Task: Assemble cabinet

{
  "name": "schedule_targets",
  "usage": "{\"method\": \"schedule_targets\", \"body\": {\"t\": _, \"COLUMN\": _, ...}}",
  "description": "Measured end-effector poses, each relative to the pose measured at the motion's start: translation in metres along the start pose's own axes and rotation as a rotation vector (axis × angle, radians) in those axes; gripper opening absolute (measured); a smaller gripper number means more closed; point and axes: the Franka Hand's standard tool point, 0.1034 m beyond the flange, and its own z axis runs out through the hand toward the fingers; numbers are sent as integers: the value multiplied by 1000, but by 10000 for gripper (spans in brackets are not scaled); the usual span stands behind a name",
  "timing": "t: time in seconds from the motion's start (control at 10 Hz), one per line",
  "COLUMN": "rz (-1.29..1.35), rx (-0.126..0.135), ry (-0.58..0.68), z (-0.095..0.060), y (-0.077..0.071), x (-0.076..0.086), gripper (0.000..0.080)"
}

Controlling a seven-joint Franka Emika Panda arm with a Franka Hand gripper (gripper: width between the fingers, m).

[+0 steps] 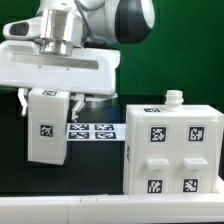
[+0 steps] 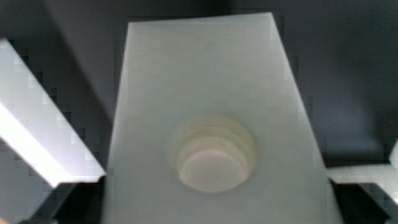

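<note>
The tool (image 1: 50, 104) straddles a white tagged panel (image 1: 45, 128) at 9 o'clock; it is gripped. Behind, the marker board (image 1: 95, 131) is half hidden. The cabinet (image 1: 170, 150) stands on the surface (image 1: 70, 208) at 4 o'clock, outside the wrist view, which alone shows the panel's round knob (image 2: 214, 155).

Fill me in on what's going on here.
The arm's gripper has a white tagged panel between its jaws, which appear closed on it, upright at the exterior view's left. The cabinet body stands apart at the right, a small peg on top. The marker board lies behind them.
</note>
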Motion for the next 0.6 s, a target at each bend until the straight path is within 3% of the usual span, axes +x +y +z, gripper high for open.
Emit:
{"method": "schedule_targets", "body": {"t": 0.1, "rz": 6, "rx": 3, "ry": -15, "z": 6, "y": -4, "x": -8, "gripper": 560}}
{"method": "schedule_targets", "body": {"t": 0.3, "rz": 14, "rx": 29, "ry": -27, "z": 9, "y": -26, "x": -12, "gripper": 560}}
{"method": "schedule_targets", "body": {"t": 0.6, "rz": 12, "rx": 38, "ry": -38, "z": 11, "y": -34, "x": -18, "gripper": 560}}
